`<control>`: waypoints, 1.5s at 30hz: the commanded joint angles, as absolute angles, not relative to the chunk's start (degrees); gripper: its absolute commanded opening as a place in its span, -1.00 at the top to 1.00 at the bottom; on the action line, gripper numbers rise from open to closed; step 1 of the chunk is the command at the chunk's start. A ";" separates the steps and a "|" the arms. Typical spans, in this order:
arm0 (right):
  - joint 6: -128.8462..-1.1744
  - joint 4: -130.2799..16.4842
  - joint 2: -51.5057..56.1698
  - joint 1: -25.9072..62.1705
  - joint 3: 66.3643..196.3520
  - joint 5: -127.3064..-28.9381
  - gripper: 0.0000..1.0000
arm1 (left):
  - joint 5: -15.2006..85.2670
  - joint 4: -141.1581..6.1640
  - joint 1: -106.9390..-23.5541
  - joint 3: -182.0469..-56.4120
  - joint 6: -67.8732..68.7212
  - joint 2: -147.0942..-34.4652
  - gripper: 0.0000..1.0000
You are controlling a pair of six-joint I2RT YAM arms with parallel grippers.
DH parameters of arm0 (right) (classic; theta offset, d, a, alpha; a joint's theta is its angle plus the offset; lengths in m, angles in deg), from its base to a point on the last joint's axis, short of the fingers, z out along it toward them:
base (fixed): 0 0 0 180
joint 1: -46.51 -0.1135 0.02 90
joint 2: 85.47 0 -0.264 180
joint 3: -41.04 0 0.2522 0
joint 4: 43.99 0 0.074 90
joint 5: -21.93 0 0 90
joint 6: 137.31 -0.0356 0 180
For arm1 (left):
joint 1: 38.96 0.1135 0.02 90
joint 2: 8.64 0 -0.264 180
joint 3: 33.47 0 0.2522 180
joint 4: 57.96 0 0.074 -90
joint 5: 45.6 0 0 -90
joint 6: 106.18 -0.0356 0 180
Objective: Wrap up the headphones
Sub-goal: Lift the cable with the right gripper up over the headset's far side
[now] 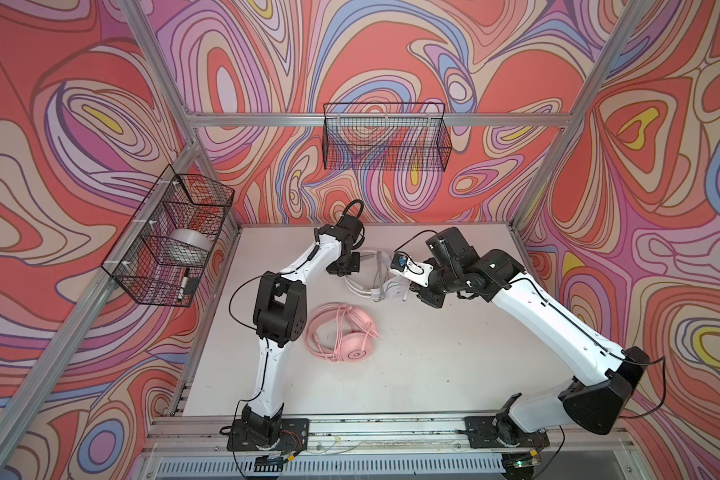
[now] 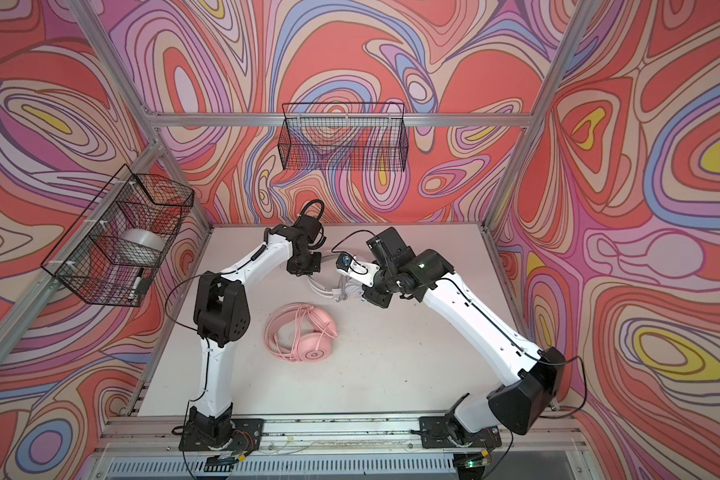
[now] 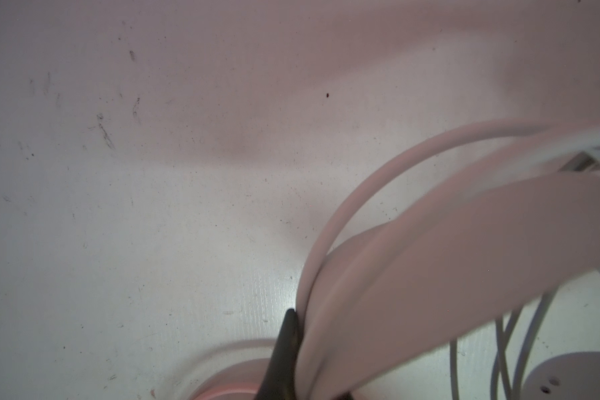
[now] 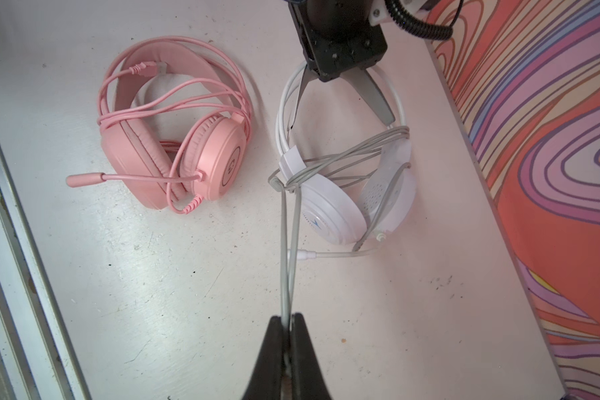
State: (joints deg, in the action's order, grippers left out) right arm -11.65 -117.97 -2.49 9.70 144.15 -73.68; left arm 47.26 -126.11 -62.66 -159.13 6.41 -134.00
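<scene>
White headphones (image 4: 333, 207) lie at the back middle of the table, their grey cable (image 4: 288, 259) wound several times round the earcups. My right gripper (image 4: 287, 317) is shut on two strands of that cable, which run taut to the headset; in a top view this gripper (image 1: 410, 295) sits just right of the white earcup (image 1: 393, 286). My left gripper (image 3: 309, 318) is shut on the white headband (image 3: 430, 277), one dark finger (image 3: 284, 346) pressed against it, the other hidden. Pink headphones (image 1: 346, 336) lie nearer the front, pink cable looped over them, untouched.
A wire basket (image 1: 167, 237) on the left wall holds a tape roll (image 1: 188, 247) and a marker (image 1: 184, 284). Another wire basket (image 1: 387, 137) hangs on the back wall. An aluminium rail (image 1: 371, 428) carries both arm bases. The patterned wall (image 4: 551, 173) runs close behind the white headset.
</scene>
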 commanded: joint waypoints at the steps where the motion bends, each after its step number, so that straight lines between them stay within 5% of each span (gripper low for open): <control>1: -5.19 -118.04 -5.58 9.68 142.97 -76.54 1.00 | 46.52 -126.83 -62.95 -161.62 6.62 -134.50 1.00; 21: 0.68 -116.57 -10.62 10.33 138.82 -73.94 1.00 | 46.80 -128.24 -62.98 -163.07 7.17 -136.04 1.00; 45: 5.79 -103.48 0.81 24.47 144.29 -87.31 1.00 | 44.83 -128.74 -66.07 -163.24 4.13 -133.66 1.00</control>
State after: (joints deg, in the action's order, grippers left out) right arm 5.33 -106.19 -1.02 22.83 141.72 -84.82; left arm 46.78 -127.77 -65.50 -161.90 4.83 -136.07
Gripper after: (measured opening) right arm 0.068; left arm 0.084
